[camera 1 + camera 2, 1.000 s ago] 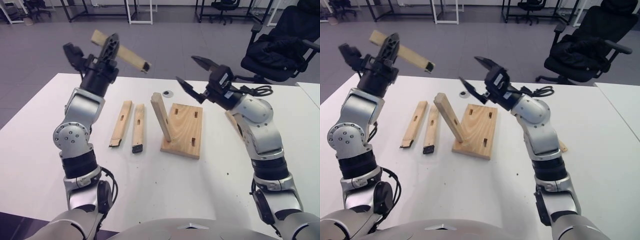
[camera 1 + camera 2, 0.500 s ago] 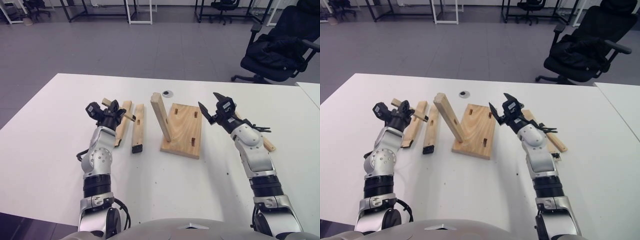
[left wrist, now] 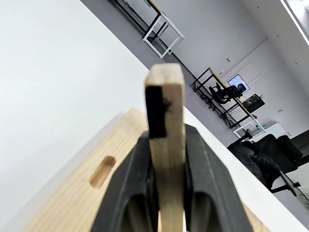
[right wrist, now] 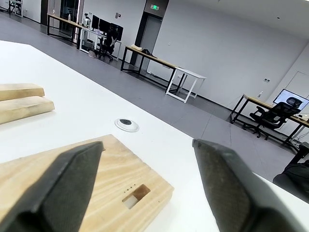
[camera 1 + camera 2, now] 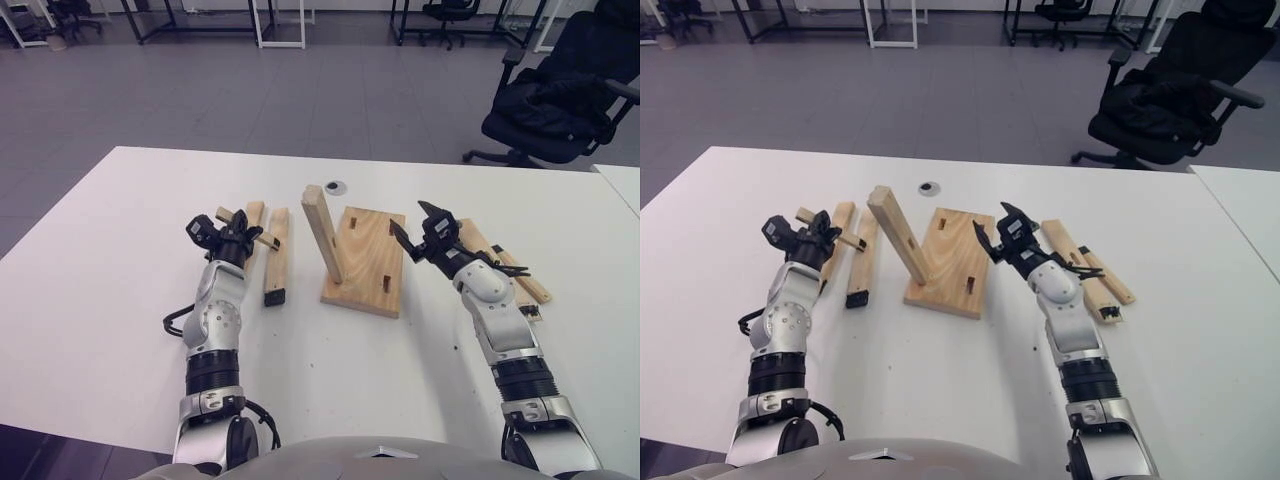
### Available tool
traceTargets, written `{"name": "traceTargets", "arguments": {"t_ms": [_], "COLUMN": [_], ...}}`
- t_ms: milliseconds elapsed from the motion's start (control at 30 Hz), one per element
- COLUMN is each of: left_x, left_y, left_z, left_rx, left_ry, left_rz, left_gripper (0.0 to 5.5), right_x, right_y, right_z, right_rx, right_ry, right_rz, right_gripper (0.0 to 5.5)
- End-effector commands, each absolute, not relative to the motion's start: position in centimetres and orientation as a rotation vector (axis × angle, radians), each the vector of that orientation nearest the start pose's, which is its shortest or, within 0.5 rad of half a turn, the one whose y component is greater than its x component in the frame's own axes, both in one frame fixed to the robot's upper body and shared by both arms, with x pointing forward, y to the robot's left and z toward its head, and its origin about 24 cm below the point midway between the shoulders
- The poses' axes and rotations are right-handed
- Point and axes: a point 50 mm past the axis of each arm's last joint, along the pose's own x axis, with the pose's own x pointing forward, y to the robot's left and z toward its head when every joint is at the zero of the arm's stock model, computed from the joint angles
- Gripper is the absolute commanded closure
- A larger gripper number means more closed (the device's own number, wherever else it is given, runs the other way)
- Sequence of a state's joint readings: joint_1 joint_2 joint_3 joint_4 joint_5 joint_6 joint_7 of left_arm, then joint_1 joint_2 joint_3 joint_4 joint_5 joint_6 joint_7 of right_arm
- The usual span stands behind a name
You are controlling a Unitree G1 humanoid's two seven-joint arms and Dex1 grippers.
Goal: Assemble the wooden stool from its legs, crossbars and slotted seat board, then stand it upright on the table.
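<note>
Wooden crossbar gripped by left end effector; right end effector gapes.

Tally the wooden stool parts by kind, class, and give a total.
Flat slotted wooden seat board: 1
Long wooden bars lying on the white table: 4
Tilted wooden bar standing on the board: 1
Wooden bar held in the left gripper: 1
Total: 7

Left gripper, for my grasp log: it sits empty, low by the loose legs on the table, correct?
Not empty: the left wrist view shows the left gripper holding a wooden piece between its fingers; it sits low by the loose legs on the table.
</note>
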State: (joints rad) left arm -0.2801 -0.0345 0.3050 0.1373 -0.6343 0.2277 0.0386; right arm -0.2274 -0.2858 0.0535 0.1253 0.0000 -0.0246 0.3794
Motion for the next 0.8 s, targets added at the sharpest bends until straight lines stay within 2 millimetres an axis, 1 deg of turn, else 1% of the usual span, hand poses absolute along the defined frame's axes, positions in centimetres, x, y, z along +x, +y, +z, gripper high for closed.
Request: {"name": "traceTargets", "arguments": {"t_ms": [33,200,300,333,467,633,700,800], "left_x": [30.5,30.9,30.6,30.3,29.1,27.0,26.3,24.9], "left_y": [17.9,17.0,16.6,16.6,17.2,18.6,18.3,17.6], "left_z": [5.9,5.5,4.8,4.5,3.1,1.5,0.2,-2.0], "left_rx": [-0.662,-0.607,-0.519,-0.458,-0.216,-0.056,-0.038,0.040], "left_ry": [0.026,0.037,0.074,0.092,0.167,0.236,0.307,0.434], "left_rz": [0.125,0.107,0.111,0.114,0.143,0.205,0.167,0.032], "left_gripper": [5.11,5.11,5.11,5.11,5.11,5.11,5.11,5.11], "right_x": [29.2,29.2,29.1,29.1,29.0,28.9,29.0,29.2], "right_y": [-16.1,-15.8,-15.8,-15.7,-15.6,-15.8,-16.0,-16.2], "right_z": [7.1,7.0,6.9,6.8,6.7,6.7,6.7,6.9], "right_rx": [-0.304,-0.303,-0.310,-0.314,-0.343,-0.368,-0.387,-0.419], "right_ry": [-0.052,-0.052,-0.047,-0.046,-0.045,-0.051,-0.053,-0.062], "right_rz": [0.449,0.456,0.457,0.459,0.459,0.442,0.436,0.431], "right_gripper": [2.06,2.06,2.06,2.06,2.06,2.06,2.06,2.06]}}
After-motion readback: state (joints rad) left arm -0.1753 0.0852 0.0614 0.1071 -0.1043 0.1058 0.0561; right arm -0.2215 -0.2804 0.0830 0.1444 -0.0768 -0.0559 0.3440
